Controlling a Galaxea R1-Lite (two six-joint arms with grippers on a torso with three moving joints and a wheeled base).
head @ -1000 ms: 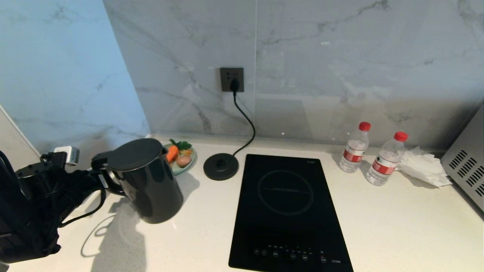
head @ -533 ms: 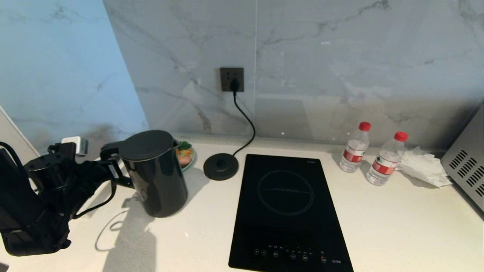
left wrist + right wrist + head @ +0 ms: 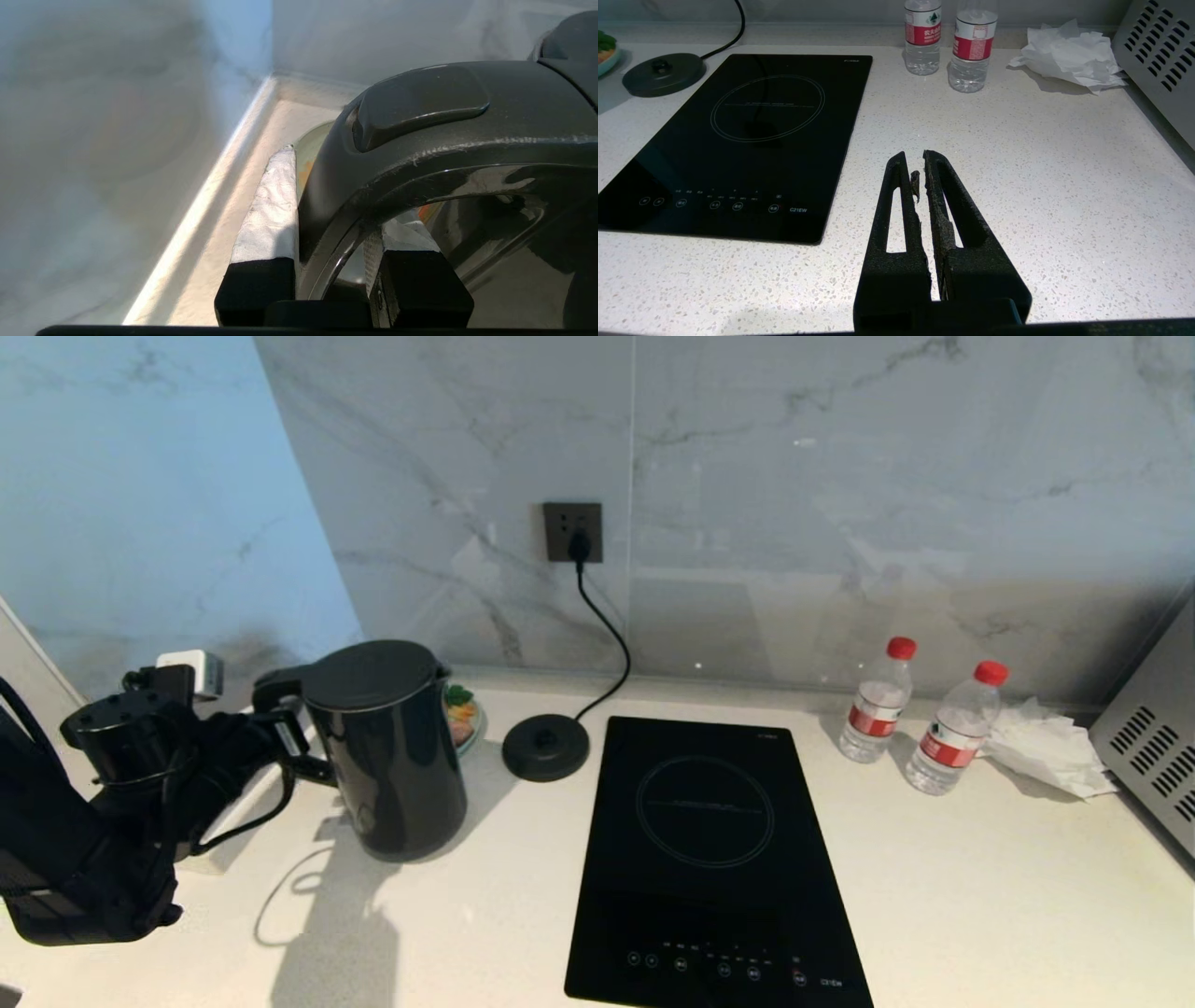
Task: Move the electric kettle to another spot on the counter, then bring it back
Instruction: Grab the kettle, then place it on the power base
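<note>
Your left gripper is clamped on the loop handle of the electric kettle, which is held upright just above the left of the counter, beside a plate of vegetables (its corded base sits apart). Your right gripper hangs pressed together, holding nothing.

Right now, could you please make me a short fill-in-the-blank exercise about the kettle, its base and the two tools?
1. The left tool grips the kettle by its ____.
2. The round base is empty; its cord runs to the wall ____.
3. The right tool holds ____.
4. Both bottles have ____ caps.

Missing words: handle; socket; nothing; red
</note>
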